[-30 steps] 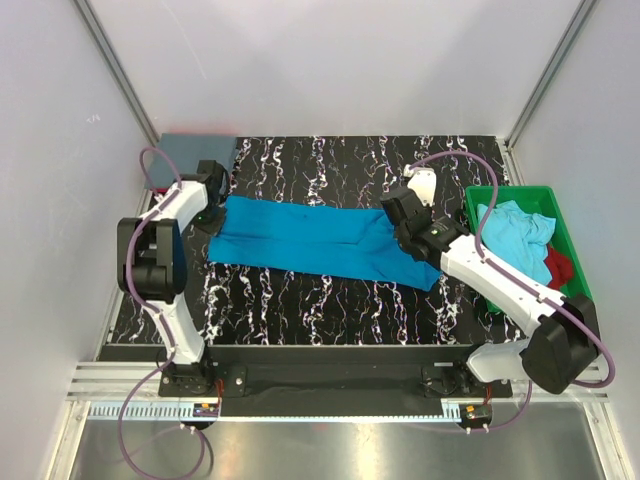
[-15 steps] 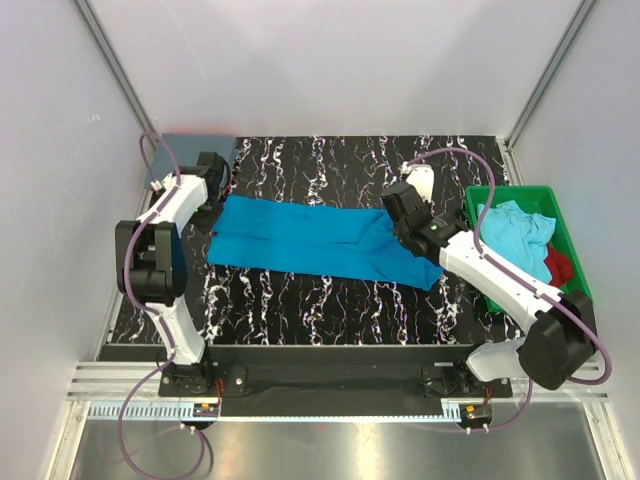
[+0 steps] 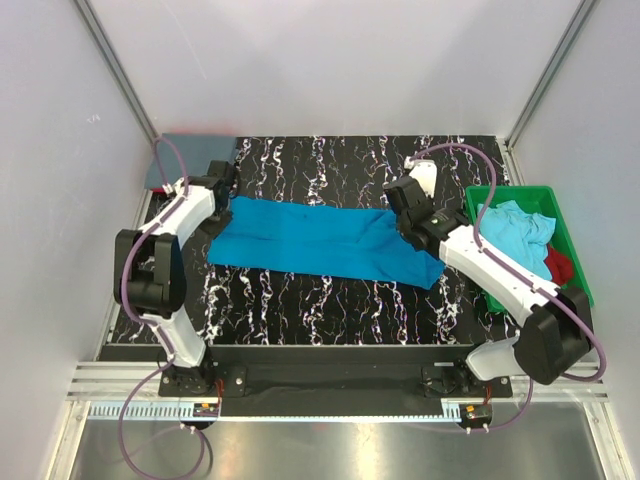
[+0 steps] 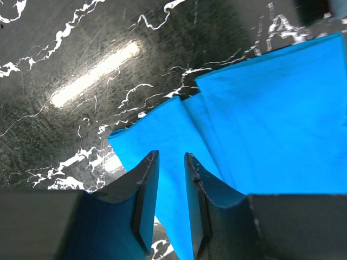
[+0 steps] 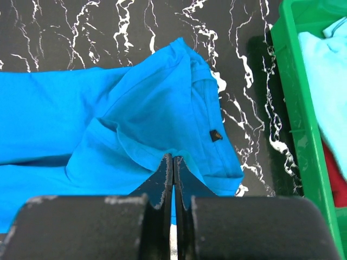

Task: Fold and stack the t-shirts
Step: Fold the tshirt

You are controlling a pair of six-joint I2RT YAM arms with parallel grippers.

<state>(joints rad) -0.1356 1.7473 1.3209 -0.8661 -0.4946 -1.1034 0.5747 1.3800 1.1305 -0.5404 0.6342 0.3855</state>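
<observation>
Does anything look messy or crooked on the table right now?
The turquoise t-shirt lies slanted across the table, its right end rumpled and bunched by the right gripper, its left layers fanned unevenly.

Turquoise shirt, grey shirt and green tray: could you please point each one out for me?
Turquoise shirt (image 3: 320, 240), top view, middle of the spread cloth.
Grey shirt (image 3: 195, 150), top view, top face of the folded cloth.
Tray (image 3: 510, 189), top view, far rim.

- You have bare worktop (image 3: 330, 310) along the near edge, beside the spread turquoise t-shirt (image 3: 310, 235).
- The green tray (image 3: 512, 189) blocks your right edge.
- A grey-blue t-shirt (image 3: 190, 150) fills the far left corner.
</observation>
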